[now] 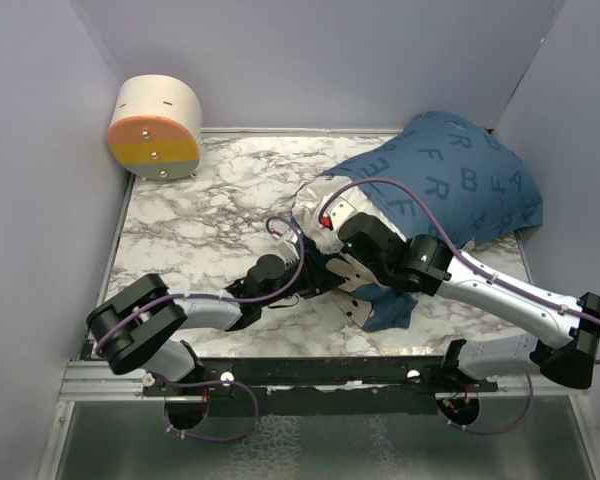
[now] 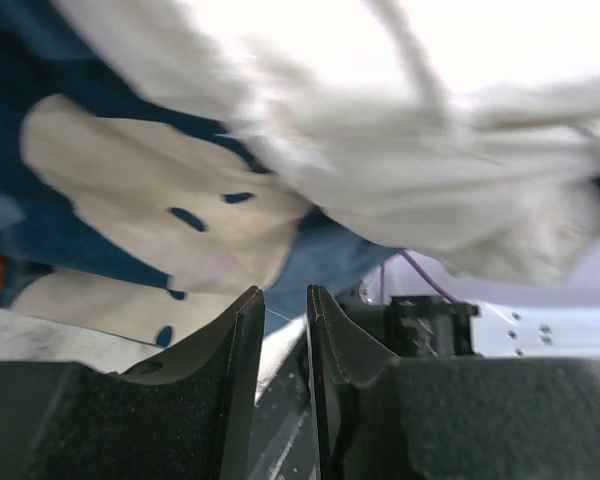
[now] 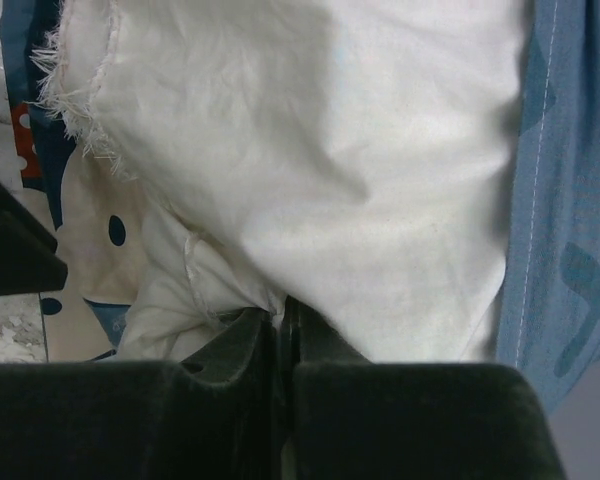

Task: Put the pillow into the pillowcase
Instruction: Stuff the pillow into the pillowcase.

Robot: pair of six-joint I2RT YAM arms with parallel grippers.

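Observation:
The dark blue pillowcase (image 1: 460,180) with darker letters lies bulging at the back right of the marble table, most of the pillow inside it. A white end of the pillow (image 1: 315,200) shows at its open left side. My right gripper (image 1: 330,225) reaches to that opening and is shut on a fold of the white pillow fabric (image 3: 310,150), with blue pillowcase cloth (image 3: 570,200) to the right of it. My left gripper (image 1: 305,275) sits just below the opening. Its jaws stand a narrow gap apart (image 2: 283,292) with nothing between them, under the pillow (image 2: 430,150) and a mouse face print (image 2: 160,190).
A round cream box (image 1: 155,128) with an orange, yellow and teal face stands at the back left corner. Lavender walls close in the marble table (image 1: 210,200) on three sides. A metal rail (image 1: 280,370) runs along the near edge.

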